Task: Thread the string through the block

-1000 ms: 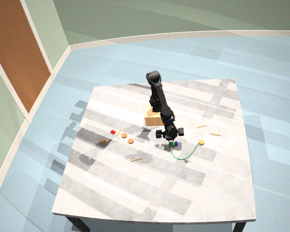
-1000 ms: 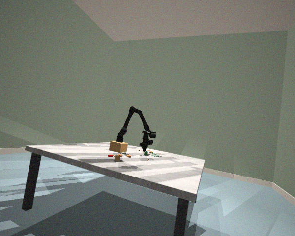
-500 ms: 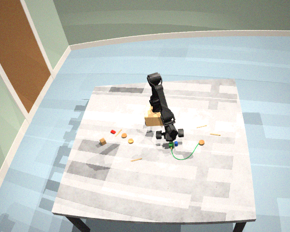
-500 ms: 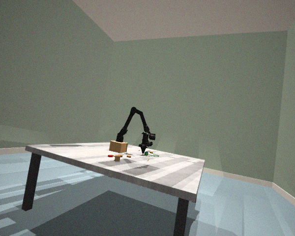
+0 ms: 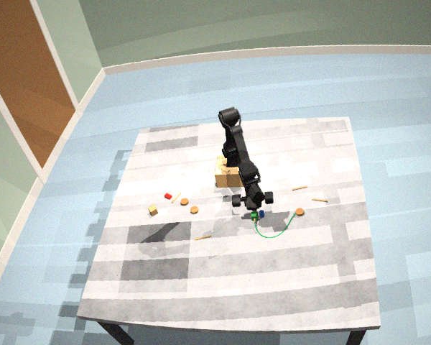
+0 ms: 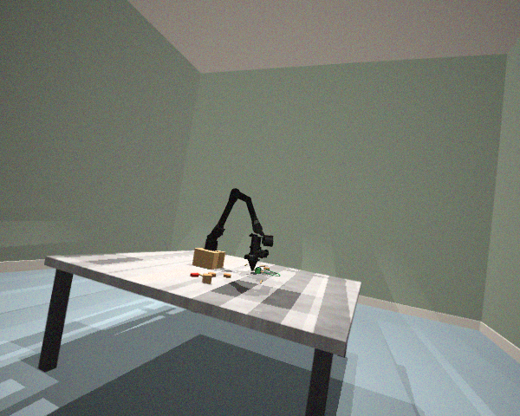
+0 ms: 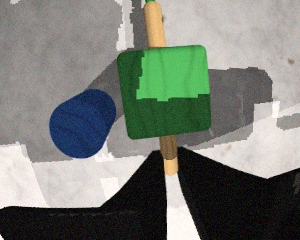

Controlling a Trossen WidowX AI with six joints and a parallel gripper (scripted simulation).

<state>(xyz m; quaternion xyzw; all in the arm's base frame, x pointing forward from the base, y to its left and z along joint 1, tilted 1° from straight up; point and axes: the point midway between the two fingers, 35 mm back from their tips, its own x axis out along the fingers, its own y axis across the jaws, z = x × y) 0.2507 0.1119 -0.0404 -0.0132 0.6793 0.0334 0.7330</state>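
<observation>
The stick (image 7: pixel 155 25) on the string runs through the hole in the green cube (image 5: pixel 254 215) (image 7: pixel 172 75) and sticks out at both sides. The green string (image 5: pixel 271 236) curves from the stick's far end to its round wooden button (image 5: pixel 299 211). My gripper (image 5: pixel 254 210) (image 6: pixel 252 269) (image 7: pixel 168 157) points down at the table and is shut on the stick's near end, right beside the cube. A wooden box (image 5: pixel 221 180) (image 6: pixel 204 258) stands on the table nearer the arm's base, partly hidden by the arm. Whether it is open cannot be made out.
A blue cylinder (image 5: pixel 261 213) (image 7: pixel 82 124) stands close beside the green cube. Loose sticks lie at the right (image 5: pixel 299 187) (image 5: pixel 320 200) and left (image 5: pixel 202 237) (image 5: pixel 176 197). Two loose buttons (image 5: pixel 184 201) (image 5: pixel 194 209), a red piece (image 5: pixel 167 195) and a wooden cube (image 5: pixel 153 210) are at the left.
</observation>
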